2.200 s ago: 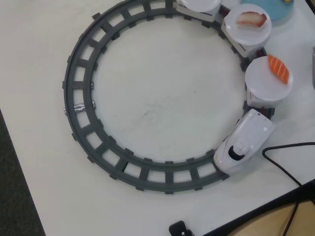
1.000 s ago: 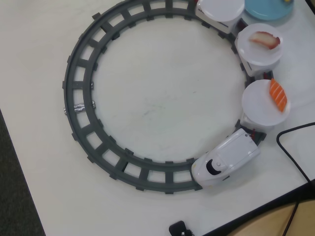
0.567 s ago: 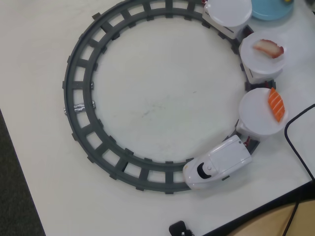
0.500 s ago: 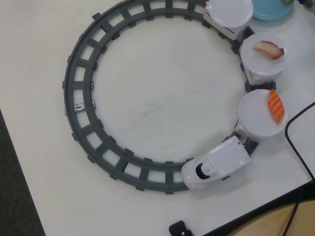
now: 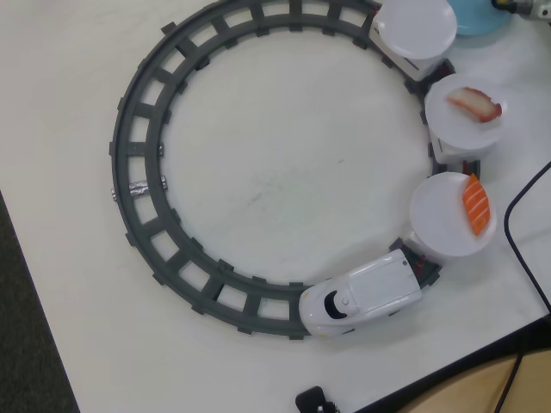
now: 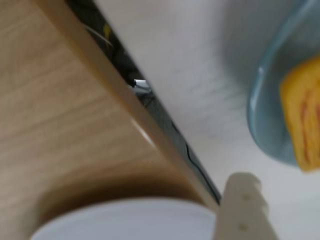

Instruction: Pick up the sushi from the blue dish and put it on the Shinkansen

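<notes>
Pale finger [image 6: 244, 210] and a white plate rim [image 6: 125, 217] fill the bottom of the blurred wrist view, close to the lens.

Only that one finger shows, so I cannot tell whether the gripper is apart or together, and it holds nothing visible. Sushi [image 6: 303, 117] lies in the blue dish [image 6: 260, 107] at that view's right edge, off to the side of the finger. Overhead, the dish [image 5: 479, 17] sits at the top right corner, just beside the last, empty plate [image 5: 415, 26] of the Shinkansen [image 5: 362, 297]. The other two plates carry a red-and-white piece [image 5: 475, 103] and a salmon piece [image 5: 476, 205]. Judging from this, the reach is barely begun. Swing toward the dish, centre over the sushi, open wide, descend straight, and close across its narrow sides without pushing the dish.
</notes>
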`<state>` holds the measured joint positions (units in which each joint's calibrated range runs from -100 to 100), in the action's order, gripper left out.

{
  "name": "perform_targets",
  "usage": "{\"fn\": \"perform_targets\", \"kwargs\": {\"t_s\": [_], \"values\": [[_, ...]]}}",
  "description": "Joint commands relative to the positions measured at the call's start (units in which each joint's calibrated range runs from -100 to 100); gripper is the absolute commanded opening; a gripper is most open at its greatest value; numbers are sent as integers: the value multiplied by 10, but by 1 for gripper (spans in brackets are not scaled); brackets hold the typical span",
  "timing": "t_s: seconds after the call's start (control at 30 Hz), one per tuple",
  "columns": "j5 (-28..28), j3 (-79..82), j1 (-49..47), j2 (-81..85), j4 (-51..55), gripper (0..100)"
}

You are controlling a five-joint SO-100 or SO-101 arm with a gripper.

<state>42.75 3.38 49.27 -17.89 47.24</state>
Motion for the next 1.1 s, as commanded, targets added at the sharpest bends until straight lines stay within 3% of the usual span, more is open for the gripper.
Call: {"fn": "perform_targets", "kwargs": {"t_s": [0.0, 0.8, 0.9, 1.07], "values": [[4, -46, -4, -14, -5, 37], [28, -59, -26, -85, -37, 36], [28, -60, -24, -86, -41, 30], [28, -60, -23, -85, -41, 10]]}}
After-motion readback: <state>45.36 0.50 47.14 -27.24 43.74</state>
